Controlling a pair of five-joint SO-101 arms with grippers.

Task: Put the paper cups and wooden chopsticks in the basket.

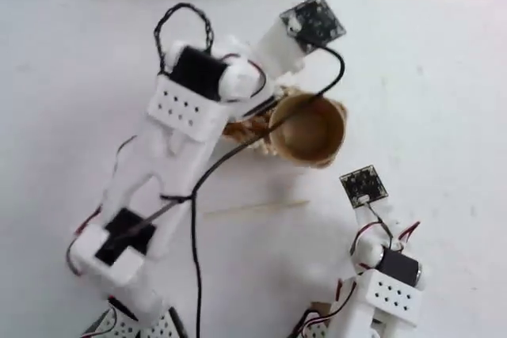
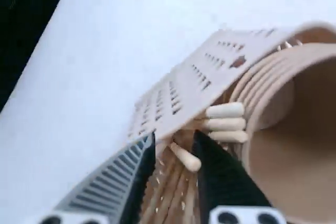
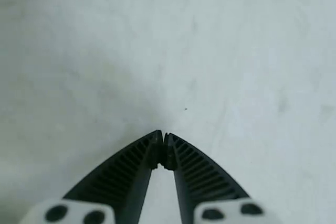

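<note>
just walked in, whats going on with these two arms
The left arm is stretched out over the basket, its jaws open just above the chopsticks and stacked paper cups inside. The right arm sits apart, jaws shut over the table. One chopstick lies out on the table, not yet collected.

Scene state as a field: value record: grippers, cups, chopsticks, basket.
left gripper: open, over the basket, just above the chopsticks inside
right gripper: shut, above bare table
paper cups: nested, standing upright in the basket
loose chopstick: on the table beside the basket
remaining: loose chopstick not yet in the basket
</note>
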